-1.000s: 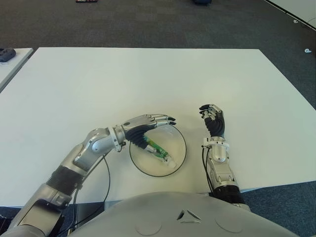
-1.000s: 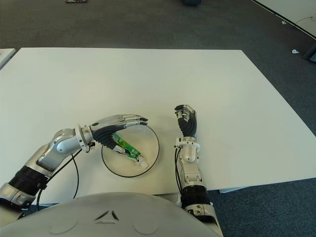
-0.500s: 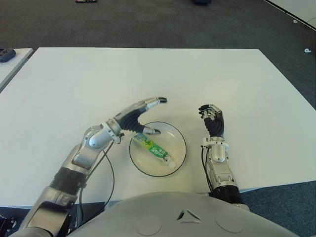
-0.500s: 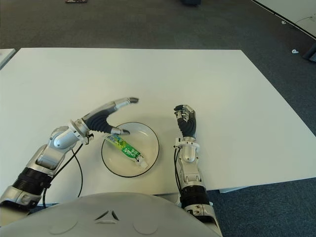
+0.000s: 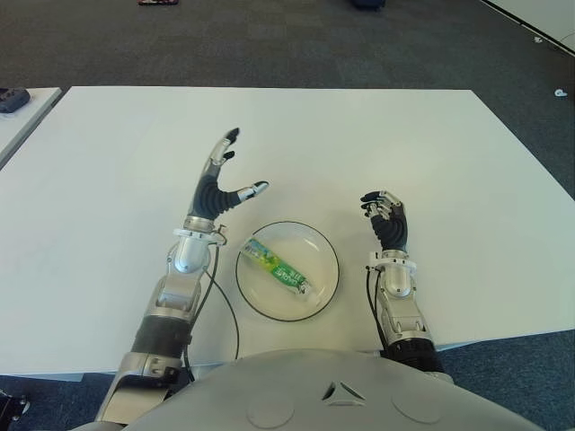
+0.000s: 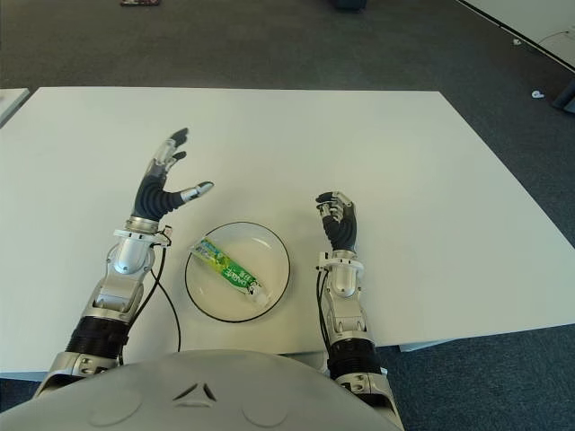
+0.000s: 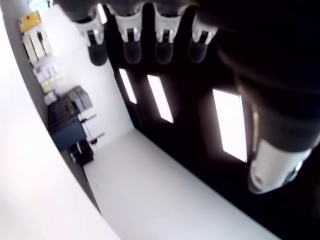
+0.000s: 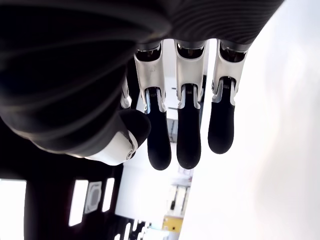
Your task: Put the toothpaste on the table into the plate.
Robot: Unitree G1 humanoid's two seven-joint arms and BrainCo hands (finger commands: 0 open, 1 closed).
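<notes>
In the left eye view, the green-and-white toothpaste tube (image 5: 277, 267) lies diagonally inside the round, dark-rimmed white plate (image 5: 329, 267) on the white surface (image 5: 359, 144). At the plate's ten o'clock, the left hand (image 5: 216, 187) is raised with fingers (image 5: 230, 137) spread, holding nothing. At three o'clock, the right hand (image 5: 386, 223) shows beside the plate.

In the right wrist view, its fingers (image 8: 189, 135) are loosely curled, empty.
</notes>
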